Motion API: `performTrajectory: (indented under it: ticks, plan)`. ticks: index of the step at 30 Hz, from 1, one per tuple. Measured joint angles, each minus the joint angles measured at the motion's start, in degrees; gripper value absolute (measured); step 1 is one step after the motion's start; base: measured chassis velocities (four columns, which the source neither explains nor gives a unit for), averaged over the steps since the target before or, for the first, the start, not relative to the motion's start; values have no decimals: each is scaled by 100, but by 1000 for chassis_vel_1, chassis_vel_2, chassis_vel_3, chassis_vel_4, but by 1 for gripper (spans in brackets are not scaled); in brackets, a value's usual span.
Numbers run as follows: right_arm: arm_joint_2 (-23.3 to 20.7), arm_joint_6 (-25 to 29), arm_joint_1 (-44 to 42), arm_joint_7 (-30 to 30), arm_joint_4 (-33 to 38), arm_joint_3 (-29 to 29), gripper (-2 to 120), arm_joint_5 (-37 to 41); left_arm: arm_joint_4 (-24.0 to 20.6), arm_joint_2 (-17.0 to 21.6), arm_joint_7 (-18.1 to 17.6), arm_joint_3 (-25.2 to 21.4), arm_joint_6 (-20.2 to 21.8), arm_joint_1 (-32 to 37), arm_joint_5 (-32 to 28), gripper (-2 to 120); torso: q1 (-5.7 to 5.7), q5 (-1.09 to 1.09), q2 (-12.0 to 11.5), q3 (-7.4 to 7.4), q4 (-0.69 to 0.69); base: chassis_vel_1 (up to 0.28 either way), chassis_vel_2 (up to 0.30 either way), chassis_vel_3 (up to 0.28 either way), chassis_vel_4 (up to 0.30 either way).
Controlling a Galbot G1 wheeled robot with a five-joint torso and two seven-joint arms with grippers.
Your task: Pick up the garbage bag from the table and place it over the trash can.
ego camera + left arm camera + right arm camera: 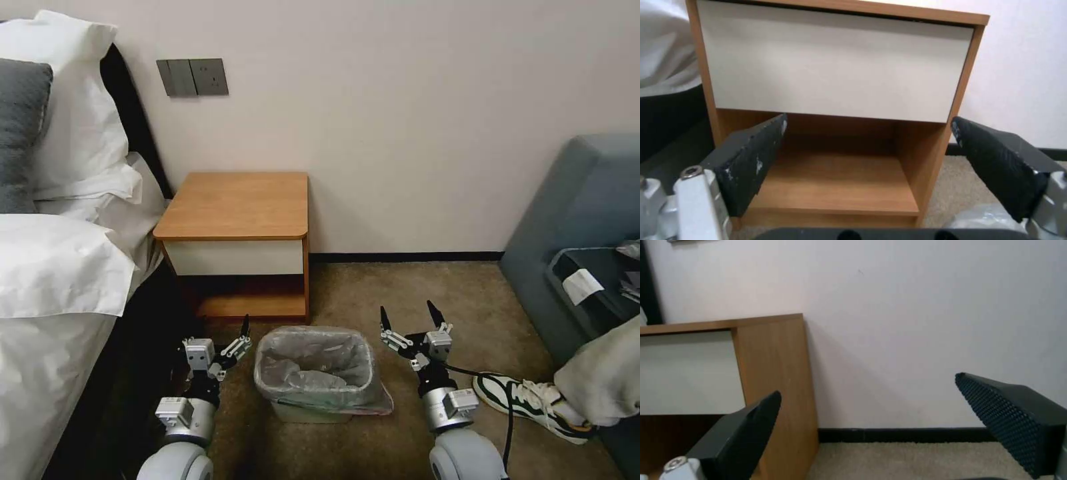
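Head view: garbage bag [313, 367] lines trash can [310, 410], seemingly fully; left pincer [230, 333] & right pincer [408, 319] wide, empty.

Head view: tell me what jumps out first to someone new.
The trash can on the carpet in front of the table, already lined with the garbage bag. The left gripper and right gripper flank it, both open and holding nothing. A bed stands left of the table.

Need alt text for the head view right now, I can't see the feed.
Grey garbage bag lines the beige trash can on carpet before the wooden bedside table. Open left pincer and open right pincer flank the can, holding nothing.
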Motion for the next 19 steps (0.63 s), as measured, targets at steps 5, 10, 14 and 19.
performTrajectory:
  ticks: [5,10,14,19]
  plan:
    - [-6,-11,6,-1,4,-5,100,10,0,0,-6,2,12,0,-6,95,0,0,0,0,0,0,0,0,0]
    - [-9,-16,9,-1,5,-6,100,19,0,0,-9,4,19,-1,-12,95,0,0,0,0,0,0,0,0,0]
    - [-11,-20,11,-1,6,-8,100,24,0,-1,-12,5,24,-1,-14,95,0,0,0,0,0,0,0,0,0]
    - [-12,-24,13,-1,9,-10,100,28,0,-1,-14,5,28,-1,-18,95,0,0,0,0,0,0,0,0,0]
